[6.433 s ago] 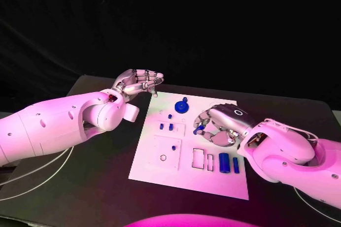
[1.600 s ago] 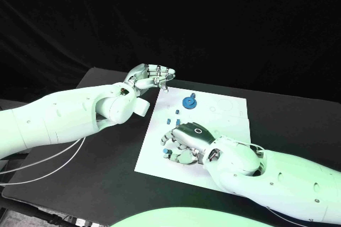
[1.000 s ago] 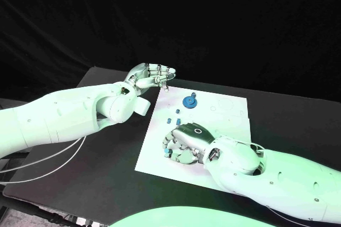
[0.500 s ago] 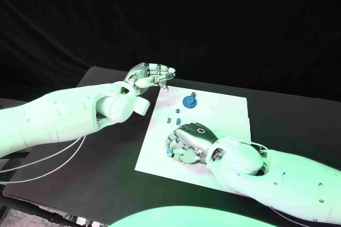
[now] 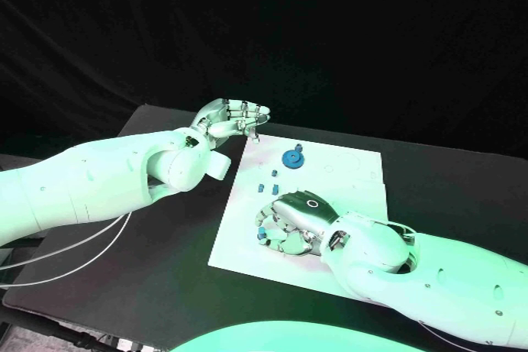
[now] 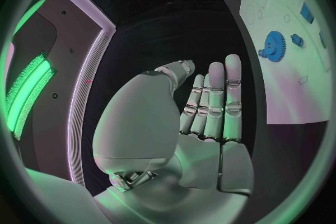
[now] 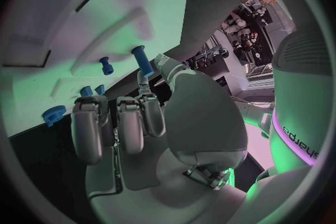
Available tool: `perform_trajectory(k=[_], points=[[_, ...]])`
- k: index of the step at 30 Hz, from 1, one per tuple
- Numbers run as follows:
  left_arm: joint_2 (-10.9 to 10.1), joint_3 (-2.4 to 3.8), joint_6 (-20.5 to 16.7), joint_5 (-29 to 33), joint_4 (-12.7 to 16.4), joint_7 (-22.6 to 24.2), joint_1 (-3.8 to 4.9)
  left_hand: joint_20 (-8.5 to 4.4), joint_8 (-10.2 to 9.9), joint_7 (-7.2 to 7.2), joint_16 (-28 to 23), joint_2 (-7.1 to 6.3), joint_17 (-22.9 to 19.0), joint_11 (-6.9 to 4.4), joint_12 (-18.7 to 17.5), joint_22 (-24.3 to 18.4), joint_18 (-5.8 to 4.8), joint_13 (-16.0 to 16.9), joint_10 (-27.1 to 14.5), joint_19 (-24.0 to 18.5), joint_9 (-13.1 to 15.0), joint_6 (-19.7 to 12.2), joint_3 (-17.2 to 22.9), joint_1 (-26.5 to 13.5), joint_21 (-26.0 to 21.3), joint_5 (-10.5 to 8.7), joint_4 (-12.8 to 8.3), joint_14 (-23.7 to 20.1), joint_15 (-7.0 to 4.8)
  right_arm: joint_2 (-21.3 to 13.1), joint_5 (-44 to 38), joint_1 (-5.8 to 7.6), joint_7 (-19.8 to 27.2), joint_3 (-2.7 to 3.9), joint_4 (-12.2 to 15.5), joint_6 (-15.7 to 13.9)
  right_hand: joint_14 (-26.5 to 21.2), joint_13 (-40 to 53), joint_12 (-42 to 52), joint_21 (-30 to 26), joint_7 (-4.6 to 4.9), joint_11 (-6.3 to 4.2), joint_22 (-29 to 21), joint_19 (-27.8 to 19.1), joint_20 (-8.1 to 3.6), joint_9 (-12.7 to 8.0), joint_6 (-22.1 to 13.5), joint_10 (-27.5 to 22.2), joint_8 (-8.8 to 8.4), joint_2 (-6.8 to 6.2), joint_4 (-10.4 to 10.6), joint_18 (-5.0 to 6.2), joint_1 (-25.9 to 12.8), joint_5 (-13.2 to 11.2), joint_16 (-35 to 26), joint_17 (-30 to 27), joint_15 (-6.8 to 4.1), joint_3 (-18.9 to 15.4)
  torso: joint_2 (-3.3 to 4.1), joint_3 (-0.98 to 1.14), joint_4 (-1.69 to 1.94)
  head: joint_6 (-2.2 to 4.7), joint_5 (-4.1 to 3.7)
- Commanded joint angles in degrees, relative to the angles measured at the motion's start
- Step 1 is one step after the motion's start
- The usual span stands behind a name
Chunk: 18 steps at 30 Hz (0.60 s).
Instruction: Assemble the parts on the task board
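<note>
The white task board (image 5: 354, 169) lies mid-table. A blue gear (image 5: 293, 158) stands on its far part, with small blue pieces (image 5: 262, 188) just nearer. My right hand (image 5: 295, 218) is low over the board's near left part, back up, fingers curled down. It pinches a blue cylindrical peg (image 7: 142, 61) between thumb and a finger, tip just above the board; the peg (image 5: 259, 234) also shows by the fingertips. My left hand (image 5: 233, 119) hangs raised beyond the board's far left corner, fingers curled together, holding nothing (image 6: 210, 106). The gear (image 6: 273, 46) lies off to its side.
Small blue pegs (image 7: 106, 65) stand in the board ahead of the right hand's fingers. The board has shallow recesses (image 7: 112, 31) near the held peg. Black table (image 5: 154, 245) lies bare to the board's left, with white cables (image 5: 66, 256) at its near left edge.
Since the earliest frame my right hand has crossed from the board's right side to its near left part. Over the last second it has hardly moved. The left hand stays raised.
</note>
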Motion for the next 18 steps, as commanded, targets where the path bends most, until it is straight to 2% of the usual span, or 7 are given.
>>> perform_trajectory(k=[1, 3, 6, 10, 13, 16, 18], points=[[0.0, 0.03, 0.7, 0.0, 0.1, 0.3, 0.02, -0.07, 0.3, 0.76, -0.2, 0.07, -0.1, 0.06, 0.2, -0.1, 0.38, -0.1, -0.4, -0.4, -0.1, -0.3, -0.1, -0.5, -0.4, 0.21, -0.3, -0.5, -0.03, -0.1, -0.5, -0.05, 0.6, 0.00, 0.2, -1.8, 5.1, 5.5, -0.4, 0.0, 0.51, -0.05, 14.1, 5.1, 0.52, -0.8, -3.1, -0.7, -2.02, -0.77, 0.3, -0.90, 0.2, -0.5, 0.3, 10.0, 0.41, -1.3, 0.00, -0.03, -0.03, 0.07, -0.07], [0.0, 0.03, 0.7, 0.0, 0.1, 0.3, 0.02, -0.07, 0.3, 0.76, -0.2, 0.07, -0.1, 0.06, 0.2, -0.1, 0.38, -0.1, -0.4, -0.4, -0.1, -0.3, -0.1, -0.5, -0.4, 0.21, -0.3, -0.5, -0.03, -0.3, -0.5, -0.05, 0.8, 0.00, 0.3, -2.7, 5.1, 5.4, -0.4, 0.1, 0.36, -0.62, 14.1, 5.1, 0.26, -1.5, -5.2, -0.8, -3.37, -0.61, 0.5, -0.92, 0.7, -0.6, 0.3, 10.1, -0.06, -2.4, 0.01, -0.03, -0.01, 0.09, -0.12], [0.0, 0.03, 0.7, 0.0, 0.1, 0.3, 0.02, -0.07, 0.3, 0.76, -0.2, 0.07, -0.1, 0.06, 0.2, -0.1, 0.38, -0.1, -0.4, -0.4, -0.1, -0.3, -0.1, -0.5, -0.4, 0.21, -0.3, -0.5, -0.03, -1.1, -0.1, -0.04, 1.5, 0.01, 1.1, -5.3, 5.2, 5.5, -0.3, 0.5, 0.10, -0.86, 14.2, 5.2, 0.05, -1.9, -6.5, -0.6, -4.16, -0.39, 0.6, -0.99, 1.5, -0.4, 0.4, 10.5, -0.27, -3.9, 0.01, -0.02, 0.00, 0.19, -0.42], [0.0, 0.03, 0.7, 0.0, 0.0, 0.3, 0.02, -0.07, 0.3, 0.76, -0.2, 0.07, -0.1, 0.06, 0.2, -0.1, 0.38, -0.1, -0.4, -0.4, -0.1, -0.3, -0.1, -0.5, -0.4, 0.21, -0.3, -0.5, -0.03, -3.2, 1.5, 0.08, 2.6, 0.20, 2.8, -8.5, 5.2, 5.4, -0.3, 0.4, 0.21, -0.82, 14.2, 5.2, -0.02, -1.8, -6.0, -0.6, -3.94, -0.12, 0.9, -0.98, 1.8, -0.6, 0.4, 10.4, -0.30, -4.8, -0.11, -0.06, -0.08, 0.42, -0.88], [0.0, 0.02, 0.7, 0.0, 0.0, 0.3, 0.02, -0.07, 0.3, 0.76, -0.2, 0.07, -0.1, 0.06, 0.2, -0.1, 0.38, -0.1, -0.4, -0.4, -0.1, -0.3, -0.1, -0.5, -0.4, 0.21, -0.3, -0.5, -0.03, -6.2, 5.0, 0.69, 3.6, 0.53, 4.7, -10.5, 5.1, 4.6, -0.9, 0.1, 0.97, 0.83, 14.1, 5.1, 0.71, -1.3, -2.7, -1.2, -2.14, 0.81, 1.2, -0.95, 2.8, -0.3, 0.4, 10.3, 0.98, -5.1, -0.16, -0.09, -0.16, 0.82, -1.41], [-0.1, -0.04, 0.7, 0.0, 0.0, 0.3, 0.02, -0.07, 0.3, 0.76, -0.2, 0.07, -0.1, 0.06, 0.2, -0.1, 0.38, -0.1, -0.4, -0.4, -0.1, -0.3, -0.1, -0.5, -0.4, 0.21, -0.3, -0.5, -0.03, -10.0, 12.5, 2.04, 4.2, 0.71, 6.3, -10.9, 4.9, 1.5, -3.6, -1.6, 1.50, 1.32, 13.7, 4.5, 1.33, -0.6, 1.0, -3.8, 0.30, 2.09, 2.1, -0.58, 3.0, 1.1, 0.1, 9.4, 1.52, -4.7, -0.28, -0.08, -0.40, 1.17, -1.96], [-0.2, -0.11, 0.7, 0.0, 0.1, 0.3, 0.02, -0.07, 0.3, 0.76, -0.2, 0.07, -0.1, 0.06, 0.2, -0.1, 0.38, -0.1, -0.4, -0.4, -0.1, -0.3, -0.1, -0.5, -0.4, 0.21, -0.3, -0.5, -0.03, -13.0, 18.5, 3.19, 3.9, 0.77, 7.2, -9.9, 4.8, 1.1, -4.0, -2.1, 1.19, 1.15, 13.5, 4.4, 1.45, 0.0, 3.0, -3.9, 1.91, 2.56, 2.7, -0.49, 2.7, 1.5, 0.0, 9.0, 1.43, -4.5, -0.41, -0.13, -0.60, 1.43, -2.77]])
